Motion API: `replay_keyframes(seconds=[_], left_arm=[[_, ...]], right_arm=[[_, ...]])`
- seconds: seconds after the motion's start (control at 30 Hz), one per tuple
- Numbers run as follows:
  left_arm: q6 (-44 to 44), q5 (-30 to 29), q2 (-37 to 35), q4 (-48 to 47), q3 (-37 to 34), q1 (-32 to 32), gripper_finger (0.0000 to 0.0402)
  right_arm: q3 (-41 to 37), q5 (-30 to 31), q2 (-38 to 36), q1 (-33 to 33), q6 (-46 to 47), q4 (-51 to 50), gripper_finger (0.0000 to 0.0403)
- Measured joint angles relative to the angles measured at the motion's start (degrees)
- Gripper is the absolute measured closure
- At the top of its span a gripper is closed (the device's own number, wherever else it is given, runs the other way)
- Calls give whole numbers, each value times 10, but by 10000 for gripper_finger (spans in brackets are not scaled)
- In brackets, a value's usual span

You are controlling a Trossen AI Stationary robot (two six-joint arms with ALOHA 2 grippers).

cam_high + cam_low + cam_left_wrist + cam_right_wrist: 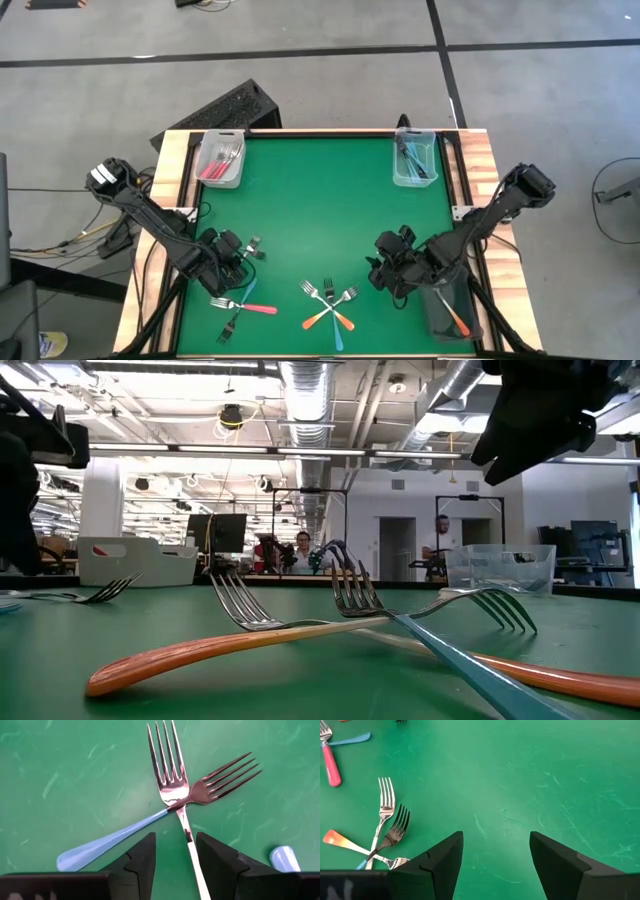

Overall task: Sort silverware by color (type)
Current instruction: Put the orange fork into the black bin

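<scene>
The silverware is small forks with coloured handles on a green mat [330,210]. My left gripper [175,855] hovers open near the table's front left, over two crossed forks. One of them is a blue-handled fork [112,839]. The other fork's thin neck [186,827] runs between the fingers, and I see no touch. Near the front middle lie two orange forks and a blue one, crossed [330,305]. My right gripper [495,860] stands open over bare mat to the right of that pile [382,832].
A clear bin [222,158] at the far left holds red-pink forks. A clear bin [415,160] at the far right holds blue ones. A dark bin [450,310] by the front right edge holds an orange fork. People stand far off in the room [303,550].
</scene>
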Motion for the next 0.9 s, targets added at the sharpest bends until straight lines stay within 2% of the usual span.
replay_keyframes(seconds=[0.13, 0.3, 0.43, 0.57, 0.77, 0.9], left_arm=[[-3, 0, 0, 43, -30, 0, 272], [2, 4, -2, 163, -84, 0, 272], [3, -2, -3, 183, -100, -1, 276], [2, -3, -2, 172, -100, -1, 309], [18, -4, -2, 164, -101, 0, 389], [19, -2, 0, 145, -90, 0, 392]], right_arm=[[0, 1, 0, 0, -4, 0, 147], [0, 22, 0, -1, -17, 0, 147], [0, 29, 0, -14, -35, 5, 147], [0, 30, 0, -30, -41, 15, 147], [0, 30, 0, -34, -41, 18, 147], [0, 29, 0, -34, -41, 18, 147]])
